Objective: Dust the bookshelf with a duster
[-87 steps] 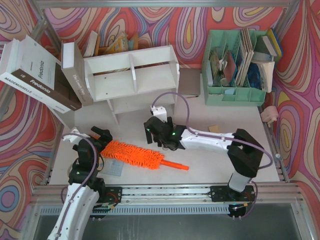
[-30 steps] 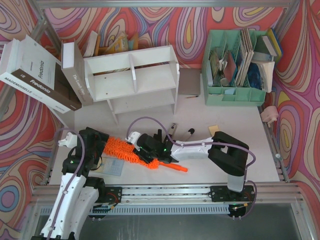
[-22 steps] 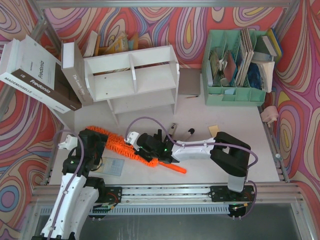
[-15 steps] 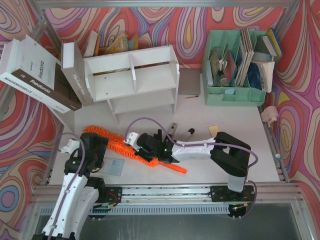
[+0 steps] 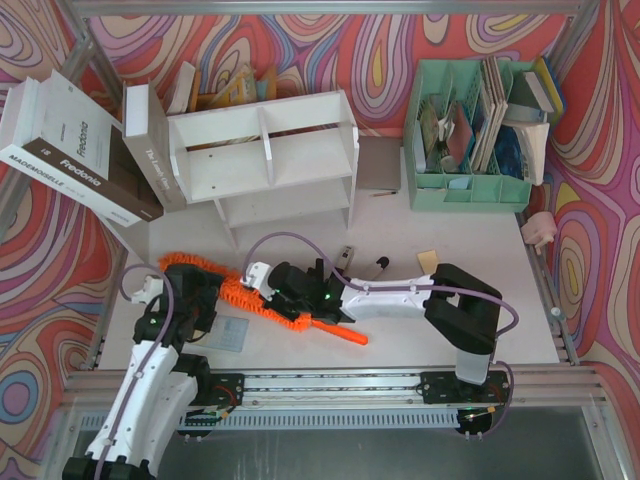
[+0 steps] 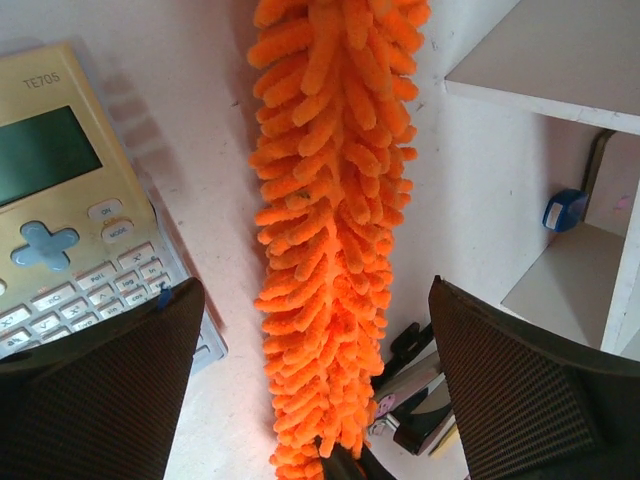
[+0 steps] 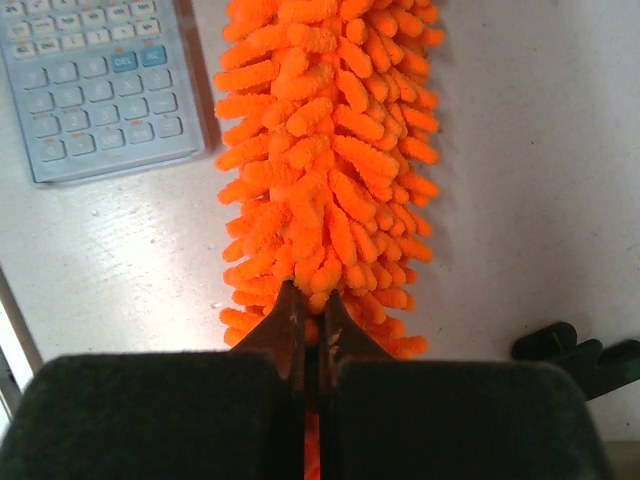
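Orange duster [image 5: 262,299] shifted left | right fingers [image 7: 289,331] clamped on it | left fingers [image 6: 100,390] wide astride it

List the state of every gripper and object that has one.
duster: pinched in its fluff near the handle by the right gripper.
right gripper: shut on the duster.
left gripper: open, jaws either side of the duster.
bookshelf: not touched by the duster.
calculator: face up, display blank.
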Robot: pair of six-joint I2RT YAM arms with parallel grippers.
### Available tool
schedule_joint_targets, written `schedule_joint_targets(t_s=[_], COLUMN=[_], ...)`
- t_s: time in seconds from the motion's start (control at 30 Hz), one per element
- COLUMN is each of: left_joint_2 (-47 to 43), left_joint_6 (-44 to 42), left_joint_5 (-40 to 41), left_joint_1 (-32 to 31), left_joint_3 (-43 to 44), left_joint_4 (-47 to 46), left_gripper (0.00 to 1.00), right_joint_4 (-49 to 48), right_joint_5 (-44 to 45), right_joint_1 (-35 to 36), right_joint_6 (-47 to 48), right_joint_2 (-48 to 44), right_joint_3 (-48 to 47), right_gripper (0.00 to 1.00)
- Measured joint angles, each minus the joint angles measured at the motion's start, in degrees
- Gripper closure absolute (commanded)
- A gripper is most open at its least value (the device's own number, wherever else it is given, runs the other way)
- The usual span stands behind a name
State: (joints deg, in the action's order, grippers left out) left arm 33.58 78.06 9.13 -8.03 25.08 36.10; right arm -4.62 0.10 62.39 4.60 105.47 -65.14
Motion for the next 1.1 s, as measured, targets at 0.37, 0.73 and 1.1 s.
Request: schedule_joint_targets(t_s=[0.37,0.73,1.1], left_joint_2=[4.7,8.0,1.4], left_joint_6=[0.2,0.6,0.4], left_joint_5=[-1.5,-3.2,-2.6], left_joint_1=[0.0,0.0,0.2], left_joint_3=[-3.1,-4.9,-4.9], left_joint_4=[-6.2,-13.3,-10.4], left_gripper=[0.22,0.42,1.00], right_joint_4=[1.0,0.7,-0.3], right_joint_5=[-1.3,-3.0,-1.6], right_joint_1=[1.0,2.4,3.7], right_joint_6=[-1.1,-3.2,-4.7], right_joint_2=[-1.6,-5.4,-6.2], right_joint_3=[-0.5,-0.5,-0.4], right_gripper=[1.00,1.00,0.98])
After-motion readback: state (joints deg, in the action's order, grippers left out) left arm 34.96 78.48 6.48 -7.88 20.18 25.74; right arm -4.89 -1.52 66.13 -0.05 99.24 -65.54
